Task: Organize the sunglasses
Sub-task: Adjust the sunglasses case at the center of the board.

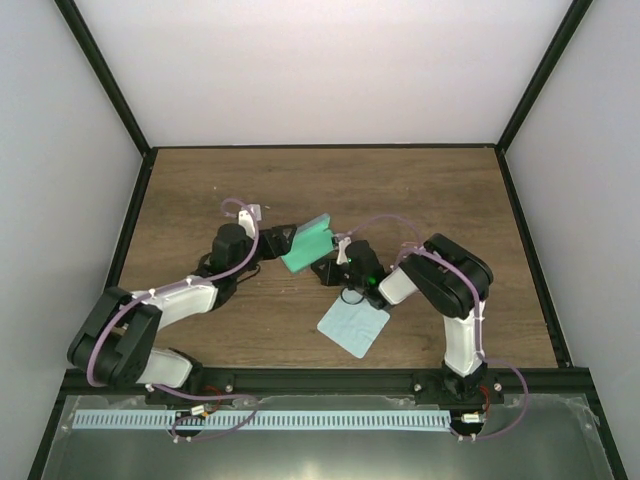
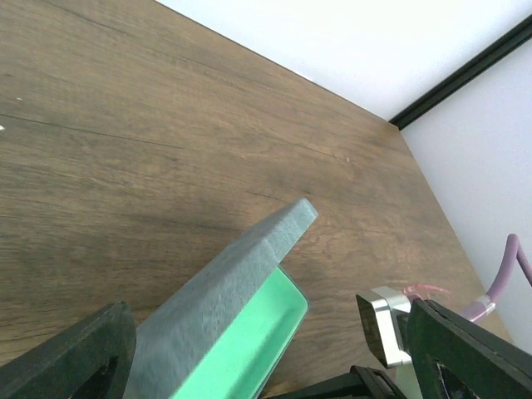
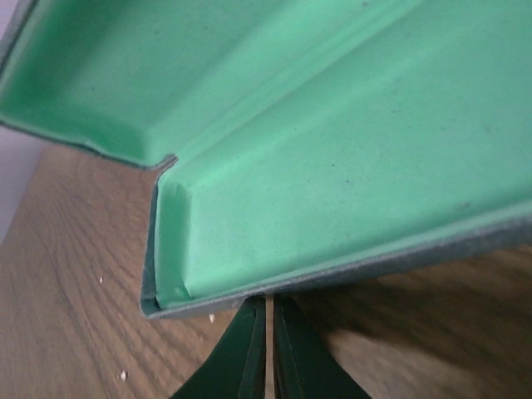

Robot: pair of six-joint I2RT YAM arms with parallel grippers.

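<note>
Gaping wide, the left fingers [image 2: 75,362] stood on either side of one end of the open case [image 1: 305,245]. Its grey shell lay against one finger, while a clear gap showed between its green lining and the other. The wrist view did not settle whether the case was truly gripped or only leaning there.

The case sat near the middle of the wooden tabletop [image 1: 420,190], between the two arms. It was tilted, with its lid swung back and the green inside facing the right arm. Nothing could be seen lying in the lined hollow that the right wrist camera showed.

The right fingers [image 3: 241,366] were drawn together to a thin slit. Their tips ran up under the case's grey rim, so I could not tell whether they pinched anything.

From above, the right arm's own dark fingers [image 1: 324,272] lay just beside the case's near edge.

A pale blue cloth [image 1: 353,326] lay flat on the tabletop nearer the arm bases, apart from the case.
</note>
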